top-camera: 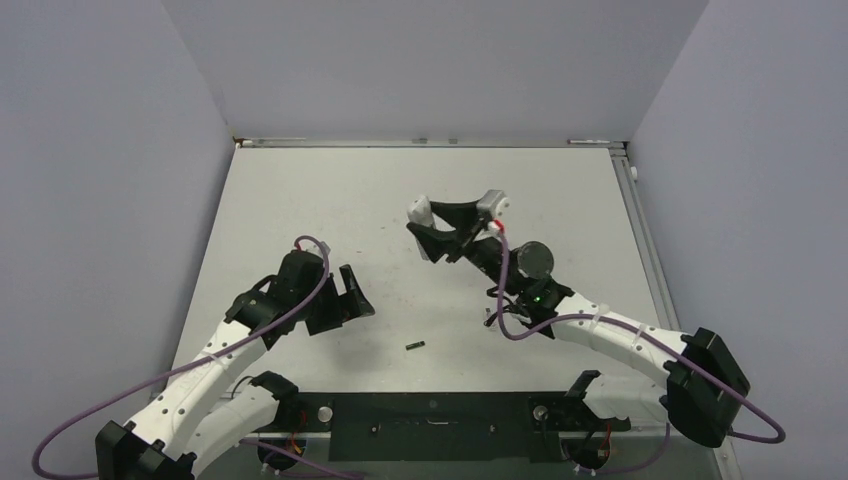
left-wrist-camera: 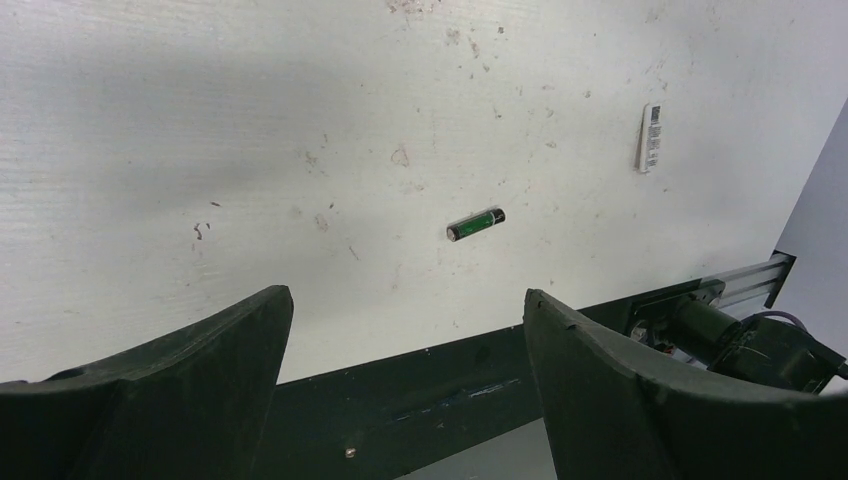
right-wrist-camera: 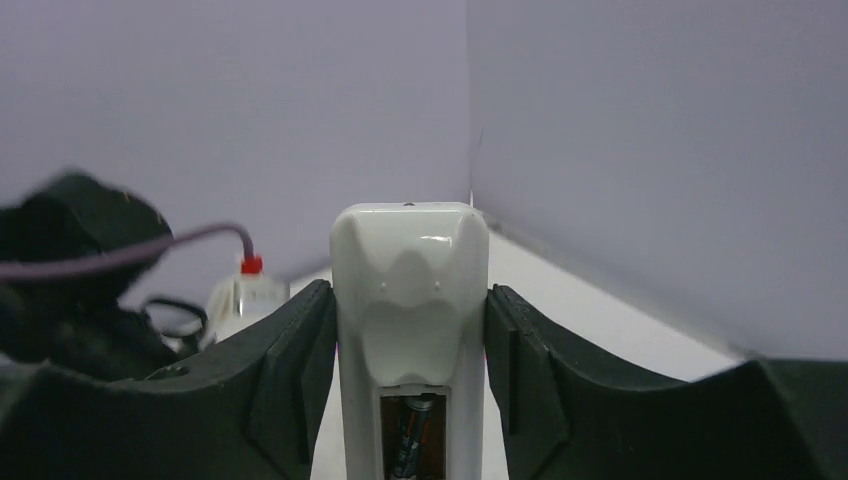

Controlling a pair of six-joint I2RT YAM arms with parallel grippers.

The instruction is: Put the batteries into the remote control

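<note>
The remote control (right-wrist-camera: 410, 260) stands upright between the pads of my right gripper (right-wrist-camera: 410, 300), which is shut on its two long sides. Its battery slot faces the right wrist camera, with one dark battery (right-wrist-camera: 412, 435) lying inside. The other battery (left-wrist-camera: 476, 224), dark with a green band, lies loose on the table (left-wrist-camera: 200, 120); the top view shows that battery (top-camera: 415, 346) near the front rail. My left gripper (left-wrist-camera: 408, 295) hangs open and empty above the table, short of that battery. From above, the right gripper (top-camera: 455, 228) is raised over mid-table and the left gripper (top-camera: 350, 298) sits at left centre.
A small white cover piece (left-wrist-camera: 651, 137) lies on the table to the right of the loose battery. A black mounting rail (top-camera: 430, 410) runs along the near edge. Grey walls close the table on three sides.
</note>
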